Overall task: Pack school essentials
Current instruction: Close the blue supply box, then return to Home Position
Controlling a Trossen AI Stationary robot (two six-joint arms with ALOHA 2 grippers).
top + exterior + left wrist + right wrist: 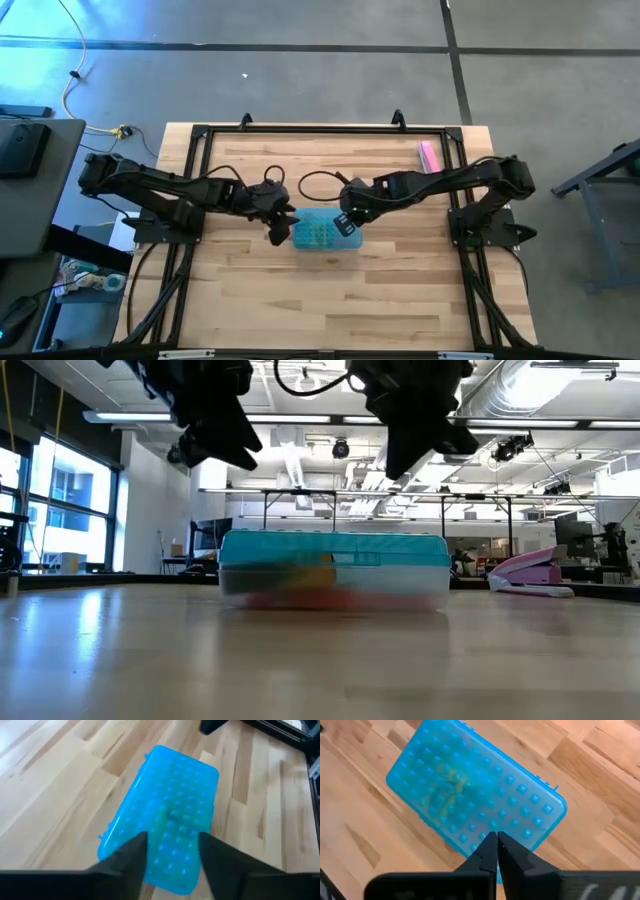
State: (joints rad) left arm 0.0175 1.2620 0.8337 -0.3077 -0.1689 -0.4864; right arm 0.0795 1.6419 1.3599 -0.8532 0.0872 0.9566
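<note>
We see the teal-lidded clear plastic case (325, 233) lying shut and flat near the middle of the pale wooden table (330, 300), blurred yellow and red contents showing through its wall. The left gripper (279, 228), fingers parted and empty, hangs over the case's left end; the right gripper (346, 222), fingers pressed together and empty, above its right end. Bare boards surround the case. The pink stapler lies well beyond it.

1. The left arm reaches from the left edge of the high view toward centre; the left gripper (280, 226) hangs off the surface, fingers (131, 857) spread apart.
2. The right arm stretches in from the upper right; the right gripper (346, 221) hovers at centre, fingers (487, 851) pressed together.
</note>
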